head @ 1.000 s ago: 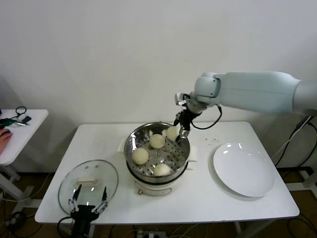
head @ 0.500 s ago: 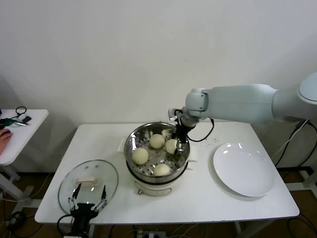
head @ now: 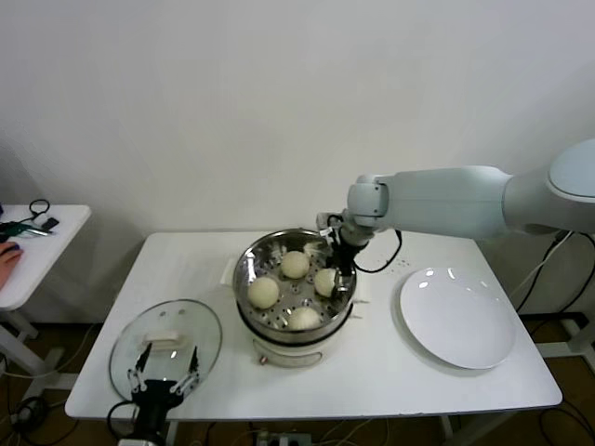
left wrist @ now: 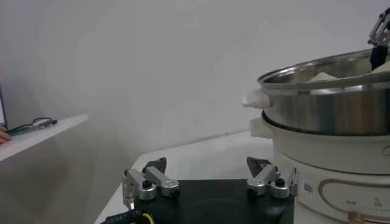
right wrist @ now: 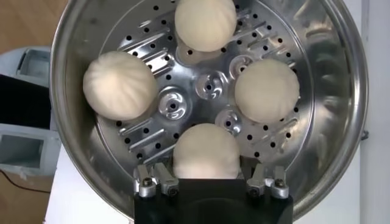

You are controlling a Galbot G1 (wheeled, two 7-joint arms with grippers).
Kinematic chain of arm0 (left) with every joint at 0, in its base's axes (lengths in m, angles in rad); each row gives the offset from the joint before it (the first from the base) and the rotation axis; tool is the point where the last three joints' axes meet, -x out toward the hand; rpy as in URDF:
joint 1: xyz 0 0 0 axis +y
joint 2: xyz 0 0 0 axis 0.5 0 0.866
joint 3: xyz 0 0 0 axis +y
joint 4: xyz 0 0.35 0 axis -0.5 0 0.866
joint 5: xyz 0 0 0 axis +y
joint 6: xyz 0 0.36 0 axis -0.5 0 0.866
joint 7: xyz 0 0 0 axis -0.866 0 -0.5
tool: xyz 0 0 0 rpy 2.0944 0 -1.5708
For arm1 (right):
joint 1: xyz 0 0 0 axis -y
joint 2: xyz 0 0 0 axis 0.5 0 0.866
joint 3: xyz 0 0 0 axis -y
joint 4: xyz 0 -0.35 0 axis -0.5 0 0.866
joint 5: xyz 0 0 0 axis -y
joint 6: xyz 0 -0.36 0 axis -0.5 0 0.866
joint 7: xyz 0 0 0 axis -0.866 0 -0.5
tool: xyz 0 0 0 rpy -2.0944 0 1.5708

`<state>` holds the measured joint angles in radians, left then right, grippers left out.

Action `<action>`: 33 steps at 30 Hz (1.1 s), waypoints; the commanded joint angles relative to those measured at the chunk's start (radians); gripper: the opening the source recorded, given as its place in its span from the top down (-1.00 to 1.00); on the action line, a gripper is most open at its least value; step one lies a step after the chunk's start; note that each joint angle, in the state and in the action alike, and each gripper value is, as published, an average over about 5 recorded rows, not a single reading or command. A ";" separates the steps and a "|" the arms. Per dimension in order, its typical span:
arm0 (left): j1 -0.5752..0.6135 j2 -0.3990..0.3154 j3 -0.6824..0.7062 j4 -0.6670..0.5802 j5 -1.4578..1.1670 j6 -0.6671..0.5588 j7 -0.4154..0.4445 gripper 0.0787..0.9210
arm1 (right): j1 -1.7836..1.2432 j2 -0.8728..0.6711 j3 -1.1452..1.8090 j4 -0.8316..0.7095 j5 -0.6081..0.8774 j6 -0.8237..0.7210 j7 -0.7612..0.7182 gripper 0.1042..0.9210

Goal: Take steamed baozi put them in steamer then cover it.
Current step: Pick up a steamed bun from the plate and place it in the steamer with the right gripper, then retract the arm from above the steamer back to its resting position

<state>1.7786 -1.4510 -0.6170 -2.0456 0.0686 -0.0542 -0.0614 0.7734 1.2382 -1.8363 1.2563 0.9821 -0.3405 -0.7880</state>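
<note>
Right gripper [head: 338, 275] sits inside the steamer [head: 249, 263], fingers [right wrist: 148, 181] parted either side of a baozi [right wrist: 206, 151] resting on the perforated tray, no squeeze visible. All 4 baozi [head: 295, 264] lie in the steamer at table centre. Right: a white plate [head: 456, 318]. Near left: the glass cover [head: 158, 336] lies flat, left gripper [head: 164, 381] hovering over it, spread wide, empty.

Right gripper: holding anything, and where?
Nothing held firmly: right gripper stands open astride the fourth round cream-white baozi, resting on the shiny steel steamer tray.
</note>
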 commanded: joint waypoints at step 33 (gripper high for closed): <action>0.006 -0.007 0.002 -0.025 0.048 -0.004 -0.003 -0.77 | -0.073 -0.586 0.327 0.246 0.012 0.331 0.436 -0.76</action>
<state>1.7832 -1.4538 -0.6195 -2.0613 0.0976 -0.0600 -0.0648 0.8000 0.9427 -1.6701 1.3681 1.0252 -0.1642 -0.5911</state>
